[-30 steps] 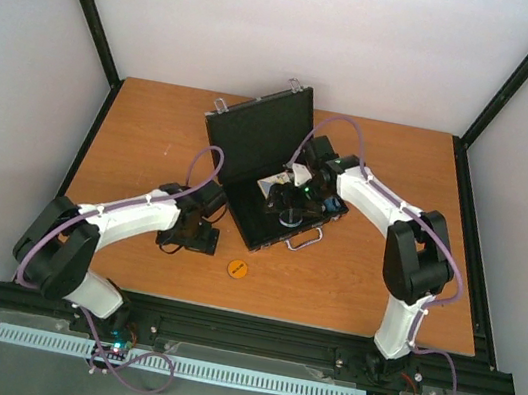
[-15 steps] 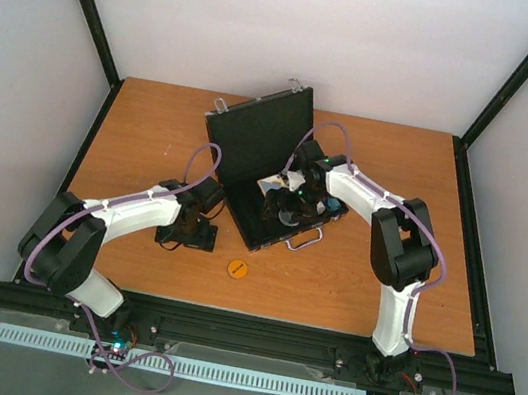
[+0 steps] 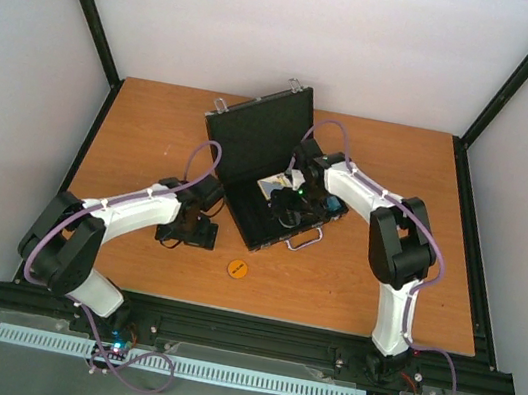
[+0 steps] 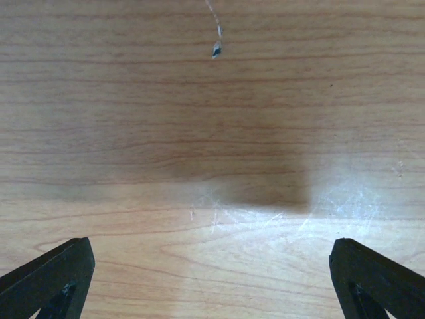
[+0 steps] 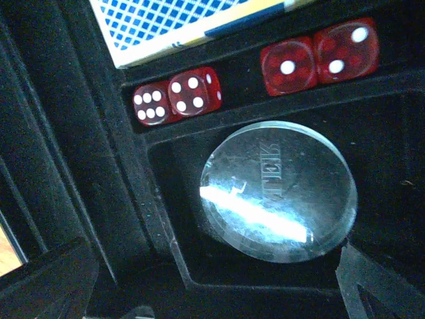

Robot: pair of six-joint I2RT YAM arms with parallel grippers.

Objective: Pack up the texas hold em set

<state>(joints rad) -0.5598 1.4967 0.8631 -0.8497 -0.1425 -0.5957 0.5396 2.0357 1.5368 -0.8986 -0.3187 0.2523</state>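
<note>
The black briefcase (image 3: 253,140) stands open at the middle of the table, lid raised, silver handle toward me. My right gripper (image 3: 288,205) hovers low inside its tray, open and empty. In the right wrist view (image 5: 212,296) the clear disc (image 5: 279,193) lies in a recess just ahead of the fingertips (image 5: 46,279). Small red dice (image 5: 176,96) sit in slots beyond it, and the blue-white card box (image 5: 179,23) lies at the top. The orange disc (image 3: 238,268) lies on the table in front of the case. My left gripper (image 3: 187,235) is open over bare wood (image 4: 212,286), left of the case.
The wooden table (image 3: 369,296) ends in black frame rails on the left, right and near sides. White walls close the back. A small scratch mark (image 4: 216,48) shows on the wood ahead of the left gripper.
The right arm has folded its elbow inward and its gripper has shifted lower within the case tray. The left arm has barely moved.
</note>
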